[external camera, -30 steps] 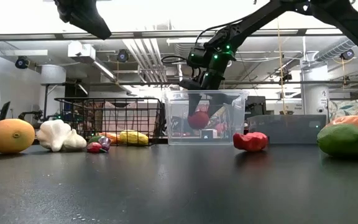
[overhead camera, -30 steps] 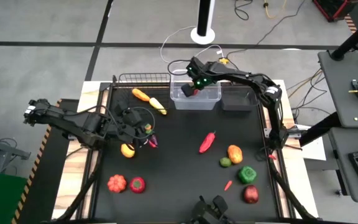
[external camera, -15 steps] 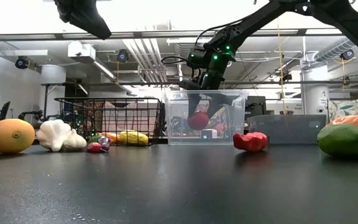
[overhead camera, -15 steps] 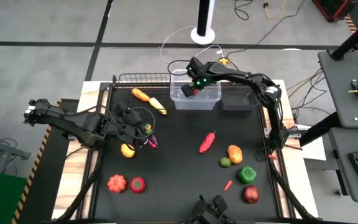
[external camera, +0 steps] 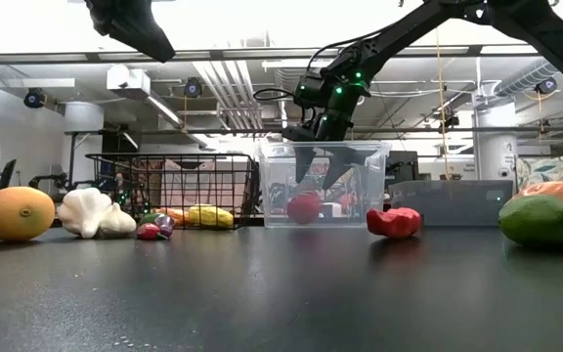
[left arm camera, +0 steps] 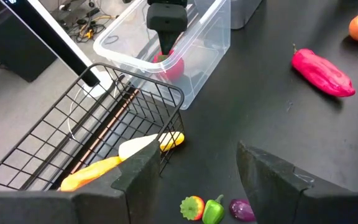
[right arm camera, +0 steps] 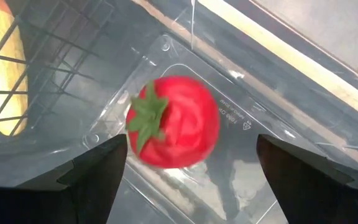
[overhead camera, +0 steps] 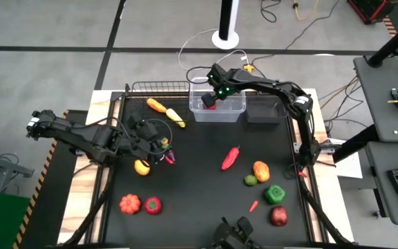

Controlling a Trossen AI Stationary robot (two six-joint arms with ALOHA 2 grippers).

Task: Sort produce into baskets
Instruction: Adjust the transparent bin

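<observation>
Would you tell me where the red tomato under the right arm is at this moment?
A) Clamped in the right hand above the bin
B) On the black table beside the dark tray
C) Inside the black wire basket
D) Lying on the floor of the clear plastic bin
D: the red tomato lies on the floor of the clear plastic bin, with the right hand open above it, its fingers apart and clear of the fruit.

Clear glossy plastic bin point(right arm camera: 241, 124), black wire basket point(left arm camera: 73, 137), matt black tabletop point(overhead camera: 199, 194).
</observation>
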